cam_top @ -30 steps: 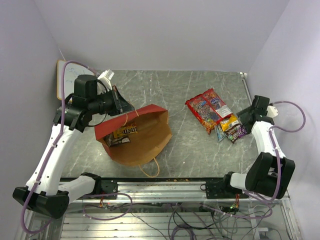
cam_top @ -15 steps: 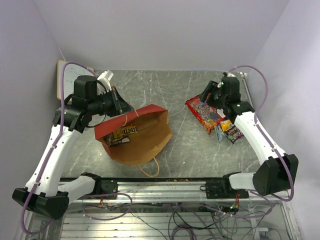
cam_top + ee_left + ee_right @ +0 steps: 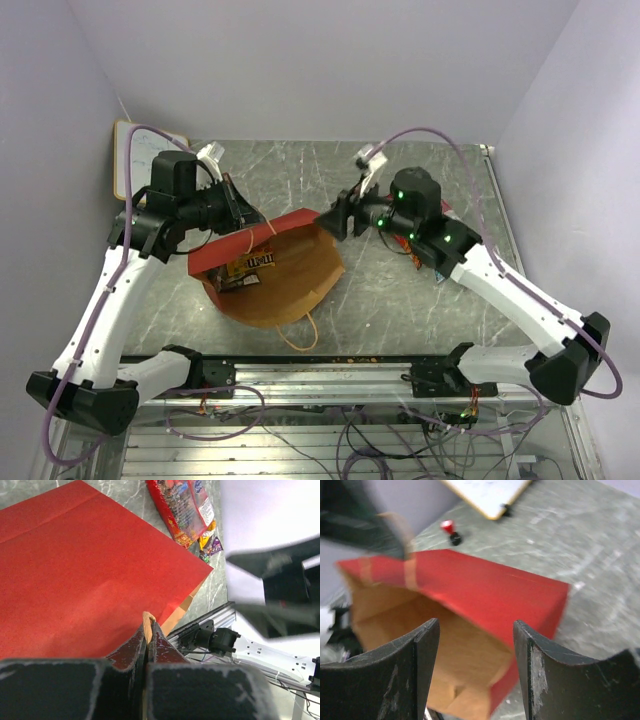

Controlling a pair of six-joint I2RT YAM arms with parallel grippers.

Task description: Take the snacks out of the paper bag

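While the left gripper [image 3: 148, 631], jaws pinched shut on the bag's [image 3: 290, 285] handle [image 3: 146, 616], holds its mouth up at centre-left, the right gripper [image 3: 330, 222] hangs part-open and empty at the rim, snacks [image 3: 248, 268] inside toward its lower left.

R tool [image 3: 327, 222] swung off snacks [image 3: 182, 510] (far right) to paper bag [image 3: 300, 275] mouth.

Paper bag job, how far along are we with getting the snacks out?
Partly done. Several snacks already lie on the table, outside the paper bag. In hand: the left gripper is shut on the bag's handle, holding it open, and the open right gripper points at the mouth. Left: at least two packets inside the bag to lift out.
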